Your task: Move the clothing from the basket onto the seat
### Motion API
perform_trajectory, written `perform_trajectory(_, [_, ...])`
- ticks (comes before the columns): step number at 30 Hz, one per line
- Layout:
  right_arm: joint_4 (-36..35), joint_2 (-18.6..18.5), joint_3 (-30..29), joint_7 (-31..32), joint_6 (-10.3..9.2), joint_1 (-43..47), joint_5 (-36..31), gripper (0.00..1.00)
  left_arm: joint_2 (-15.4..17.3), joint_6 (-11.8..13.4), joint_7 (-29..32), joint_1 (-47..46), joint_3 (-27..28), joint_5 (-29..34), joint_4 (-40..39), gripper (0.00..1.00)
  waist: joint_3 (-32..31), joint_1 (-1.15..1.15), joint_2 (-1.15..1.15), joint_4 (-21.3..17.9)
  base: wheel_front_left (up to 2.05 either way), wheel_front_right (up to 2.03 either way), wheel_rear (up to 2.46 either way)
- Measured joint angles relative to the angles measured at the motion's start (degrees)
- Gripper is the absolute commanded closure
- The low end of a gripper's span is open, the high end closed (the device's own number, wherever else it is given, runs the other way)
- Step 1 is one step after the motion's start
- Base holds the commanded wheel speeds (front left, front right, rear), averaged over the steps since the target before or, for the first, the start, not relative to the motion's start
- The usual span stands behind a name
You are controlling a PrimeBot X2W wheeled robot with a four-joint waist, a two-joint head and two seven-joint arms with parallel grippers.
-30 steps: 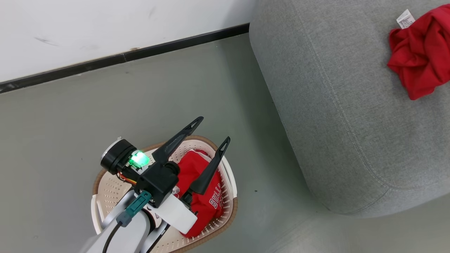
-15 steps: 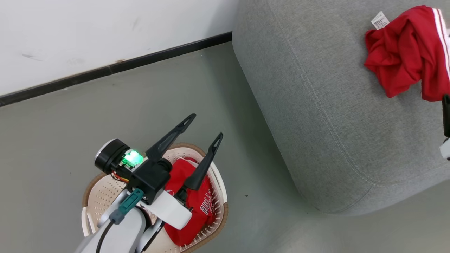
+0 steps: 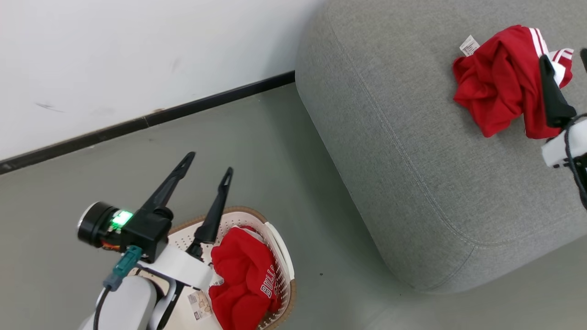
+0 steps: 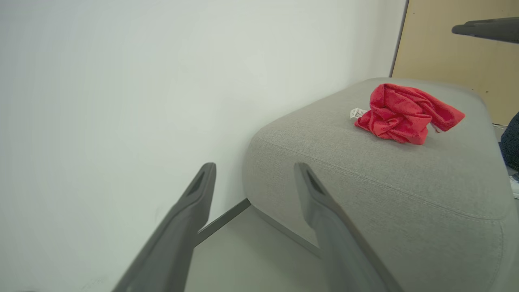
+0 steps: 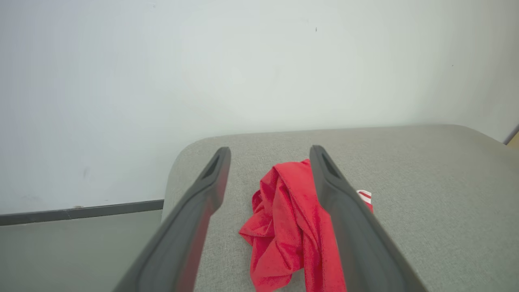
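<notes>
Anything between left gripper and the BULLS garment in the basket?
Nothing visible. The BULLS garment lies uncovered in the basket, whose top is open. The left gripper is open and empty, its fingers pointing past the basket's far rim toward the wall.

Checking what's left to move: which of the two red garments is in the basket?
The red garment with white BULLS lettering lies in the cream perforated plastic basket; the red one with white stripe trim sits on the grey fabric sofa.
</notes>
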Motion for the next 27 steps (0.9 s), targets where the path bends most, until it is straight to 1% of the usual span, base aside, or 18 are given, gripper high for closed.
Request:
perform_trajectory(5, [-6.1, 2.6, 0.8, 0.0, 0.0, 0.1, -3.4, 0.0, 0.6, 2.2, -0.8, 2.4, 3.3, -0.8, 2.0, 0.0, -2.1, 0.0, 0.0, 0.4, 0.0, 0.0, 0.0])
perform_trajectory(10, [-10.2, 6.0, 2.4, 0.0, 0.0, 2.1, -6.7, 0.0, 0.8, 3.9, -1.3, 5.0, 6.3, -2.0, 3.6, 0.0, -4.3, 0.0, 0.0, 1.2, 0.0, 0.0, 0.0])
perform_trajectory(15, [-12.0, 8.1, 2.8, 0.0, 0.0, 5.7, -9.3, 0.0, 0.7, 5.7, -1.5, 8.1, 9.1, -3.9, 5.0, 0.0, -6.5, 0.0, 0.0, 2.2, 0.0, 0.0, 0.0])
perform_trajectory(18, [-13.1, 9.7, 2.0, 0.0, 0.0, 8.0, -10.6, 0.0, 0.4, 6.4, -1.8, 10.2, 10.8, -4.7, 5.6, 0.0, -7.9, 0.0, 0.0, 2.8, 0.0, 0.0, 0.0])
perform_trajectory(20, [-14.0, 11.1, 1.4, 0.0, 0.0, 10.7, -11.7, 0.0, 0.1, 7.4, -1.8, 12.2, 12.0, -5.0, 6.0, 0.0, -9.3, 0.0, 0.0, 3.4, 0.0, 0.0, 0.0])
perform_trajectory(27, [-15.7, 13.7, 1.0, 0.0, 0.0, 17.0, -14.8, 0.0, -0.5, 7.9, -1.8, 15.2, 13.3, -5.5, 6.7, 0.0, -12.3, 0.0, 0.0, 5.0, 0.0, 0.0, 0.0])
